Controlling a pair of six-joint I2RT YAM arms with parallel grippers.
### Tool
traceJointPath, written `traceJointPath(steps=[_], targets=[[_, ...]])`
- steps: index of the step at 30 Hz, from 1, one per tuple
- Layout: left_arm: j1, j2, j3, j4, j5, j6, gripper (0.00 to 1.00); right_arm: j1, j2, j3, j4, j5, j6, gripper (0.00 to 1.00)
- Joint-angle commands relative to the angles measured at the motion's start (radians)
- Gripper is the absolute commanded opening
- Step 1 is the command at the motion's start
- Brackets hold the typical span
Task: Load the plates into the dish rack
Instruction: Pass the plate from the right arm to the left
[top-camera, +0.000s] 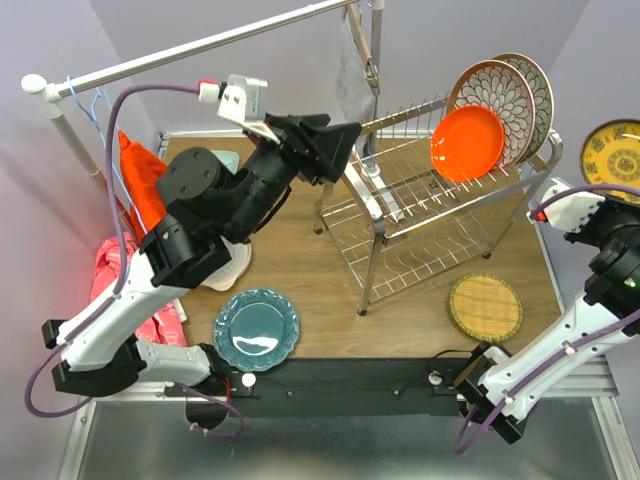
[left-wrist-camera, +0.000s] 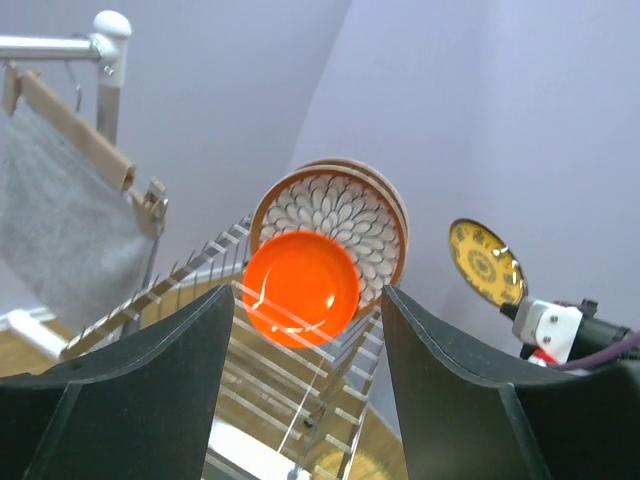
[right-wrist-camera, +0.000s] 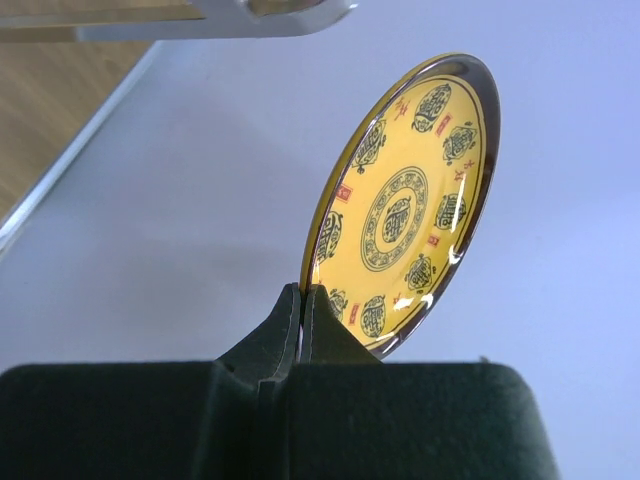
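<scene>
No brand or label can be read anywhere. The only marks close to writing are small red signs between the dark round medallions on the dark-yellow patterned plate (right-wrist-camera: 405, 215), and they are too small to read. This glossy, dark-rimmed plate is held on edge in the air to the right of the dish rack (top-camera: 420, 200) and apart from it. The right gripper (right-wrist-camera: 301, 300) has its black fingers pinched together on the plate's lower rim. The rack is shiny metal wire in two tiers, with rows of thin upright prongs and slanted legs, and it stands on the wood-grain table (top-camera: 330, 270). Three plates stand on edge at the far right end of its upper tier: a smooth, glossy orange plate (top-camera: 467, 142) in front and two brown-rimmed floral plates (top-camera: 500, 95) with petal patterns behind it. The left gripper (left-wrist-camera: 305, 300) is raised near the rack's left end, its matte black jaws wide apart and holding nothing. A teal scalloped plate (top-camera: 256, 328) and a yellow woven plate (top-camera: 484, 307) with a basket-like grid lie flat on the table. A grey cloth (left-wrist-camera: 60, 210) hangs from a wooden hanger on the white clothes rail (top-camera: 200, 45).
</scene>
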Motion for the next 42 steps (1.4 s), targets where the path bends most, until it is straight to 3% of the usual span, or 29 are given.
traceJointPath(steps=[1, 8, 14, 20, 29, 42], targets=[[0.088, 0.088, 0.116, 0.040, 0.206, -0.120, 0.70, -0.007, 0.023, 0.101, -0.045, -0.069, 0.060, 0.01], [0.257, 0.281, 0.340, 0.032, 0.562, -0.329, 0.70, -0.007, 0.052, 0.254, -0.045, -0.219, 0.075, 0.01], [0.314, 0.416, 0.475, 0.021, 0.728, -0.438, 0.70, -0.007, 0.081, 0.366, -0.047, -0.309, 0.078, 0.01], [0.312, 0.520, 0.595, -0.006, 0.818, -0.486, 0.70, -0.007, 0.104, 0.455, -0.047, -0.455, 0.080, 0.01], [0.311, 0.543, 0.567, 0.032, 0.864, -0.516, 0.70, -0.007, 0.122, 0.507, -0.047, -0.665, 0.071, 0.01], [0.249, 0.596, 0.635, 0.092, 0.881, -0.582, 0.70, -0.009, 0.112, 0.475, -0.047, -0.822, 0.042, 0.01]])
